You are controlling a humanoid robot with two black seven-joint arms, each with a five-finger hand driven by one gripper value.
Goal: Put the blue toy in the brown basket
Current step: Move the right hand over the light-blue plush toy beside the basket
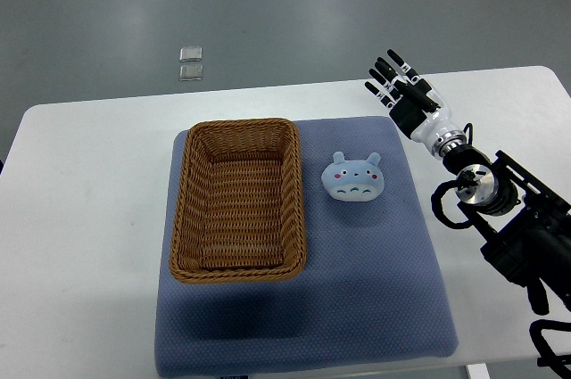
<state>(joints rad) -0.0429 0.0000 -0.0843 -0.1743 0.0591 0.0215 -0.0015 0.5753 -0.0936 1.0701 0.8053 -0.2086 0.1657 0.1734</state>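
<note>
Blue toy [353, 177]: small plush face lying on the blue mat [375, 308] mid-tabletop, just beside the brown basket [236, 201]. Likely light, soft and squashable; best pinched across its rounded sides. Right robot hand [399, 85]: near the far right edge, fingers spread, empty.

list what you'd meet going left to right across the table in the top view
white table → blue mat → brown wicker basket → blue toy → right hand, fingers spread and holding nothing
</note>
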